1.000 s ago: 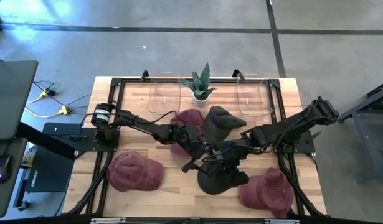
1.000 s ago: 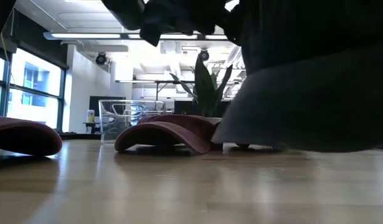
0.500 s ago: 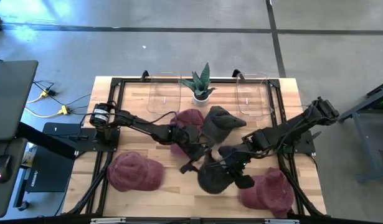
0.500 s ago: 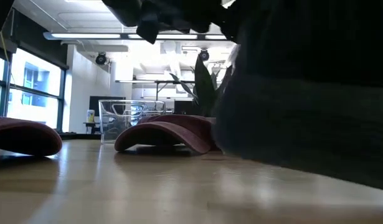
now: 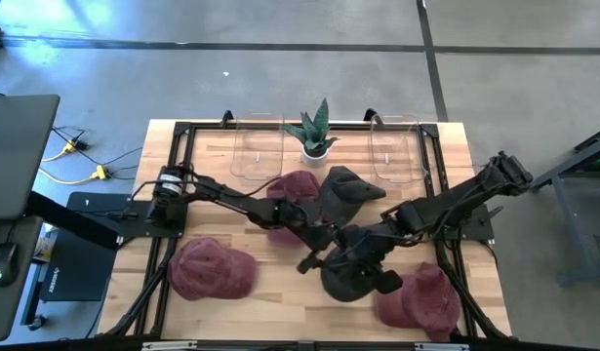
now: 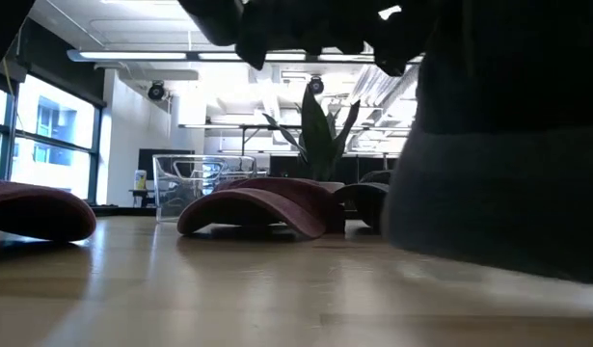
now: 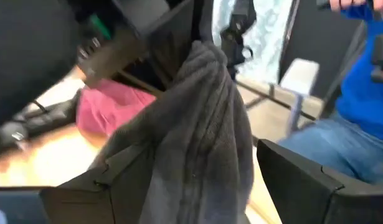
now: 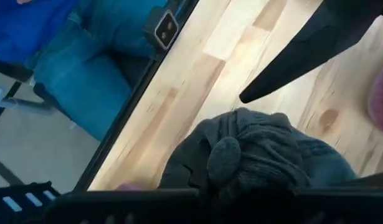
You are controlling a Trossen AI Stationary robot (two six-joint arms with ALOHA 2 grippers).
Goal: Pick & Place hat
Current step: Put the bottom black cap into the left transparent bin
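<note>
A dark grey knit hat [image 5: 356,281] sits near the table's near edge, between both grippers. My left gripper [image 5: 317,255] reaches it from the left, and my right gripper [image 5: 363,249] comes from the right, over its crown. In the left wrist view the hat [image 7: 203,137] is gathered into a ridged bunch between my fingers. In the right wrist view its crown and top button [image 8: 223,155] lie just ahead of me. In the low view the hat [image 6: 508,183] fills the right side, its bottom raised slightly off the wood. My left gripper has a gathered fold of the grey hat's side [image 7: 179,155] between its two fingers, coming level from the table's left; the cloth rises in a bunch past the fingers [image 7: 116,180]. My right gripper meets the hat's upper part [image 7: 207,53] from above and the right. Its own body hides the fingertips, and the cloth is drawn up toward it.
A second dark hat [image 5: 350,190] and a maroon hat [image 5: 295,185] lie behind the grippers. Two more maroon hats lie near left [image 5: 212,268] and near right [image 5: 421,297]. A potted plant [image 5: 317,136] stands between two clear bins [image 5: 259,146] [image 5: 395,146]. A person in blue [image 7: 365,81] sits at the table's near side.
Both grippers and the grey hat have shifted toward the table's right. The hat tipped up on one side half a second ago; it now sits farther right, uncovering the dark hat behind it in the low view.
</note>
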